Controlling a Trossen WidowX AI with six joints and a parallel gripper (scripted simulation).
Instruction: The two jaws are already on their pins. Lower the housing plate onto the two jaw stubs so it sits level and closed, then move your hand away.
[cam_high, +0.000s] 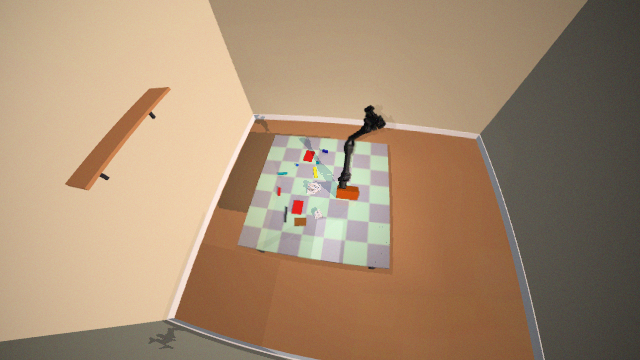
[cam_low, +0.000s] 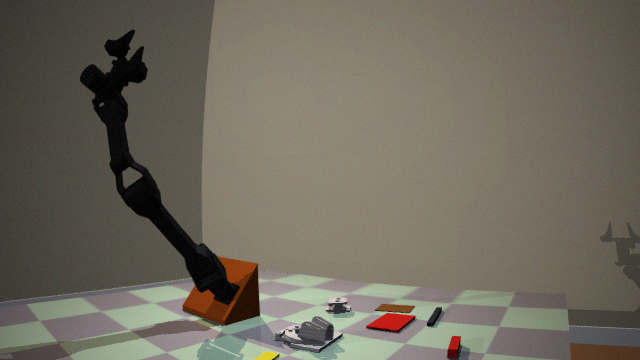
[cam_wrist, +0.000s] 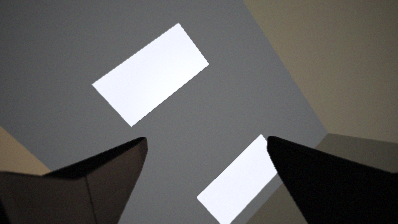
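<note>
My gripper (cam_low: 138, 39) (cam_wrist: 207, 143) is open and empty. It is raised high at the end of the arm, far above the table, with its fingers pointing up; the wrist view shows only ceiling and walls between them. A white flat piece with grey rounded humps (cam_high: 313, 188) (cam_low: 316, 330) lies on the checkered table (cam_high: 356, 230) (cam_low: 525, 318). A smaller white piece (cam_high: 318, 214) (cam_low: 338, 305) lies apart from it. Which of them is the housing plate and which carries the jaws is too small to tell for sure. The pins and stubs cannot be made out.
The arm stands on an orange wedge (cam_high: 348, 193) (cam_low: 243, 292). Around the white pieces lie red plates (cam_high: 297, 207) (cam_low: 391, 322), a brown plate (cam_high: 300, 222) (cam_low: 395, 308), a black bar (cam_high: 285, 214) (cam_low: 434, 316), a yellow bar (cam_high: 315, 172) and a small red block (cam_high: 279, 191) (cam_low: 454, 347).
</note>
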